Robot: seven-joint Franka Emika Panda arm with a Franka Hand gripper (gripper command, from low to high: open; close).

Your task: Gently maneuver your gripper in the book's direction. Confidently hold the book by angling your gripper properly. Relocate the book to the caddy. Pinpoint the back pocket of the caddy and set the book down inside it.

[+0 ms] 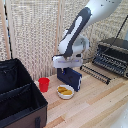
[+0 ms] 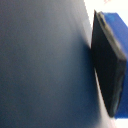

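The dark navy book (image 1: 69, 78) stands upright on the wooden table, between the red cup and the toaster oven. My gripper (image 1: 68, 66) sits right on top of it, fingers down over its upper edge. In the wrist view the book's face (image 2: 45, 65) fills most of the picture and one dark, blue-tipped finger (image 2: 108, 60) lies flat against it; the other finger is hidden. The black caddy (image 1: 31, 116) stands at the exterior view's lower left. Its back pocket (image 1: 12, 75) is open, behind a black partition.
A red cup (image 1: 44, 84) stands between the caddy and the book. A small bowl (image 1: 65, 91) with yellow contents sits just in front of the book. A black toaster oven (image 1: 113, 55) with its rack pulled out is at the exterior view's right.
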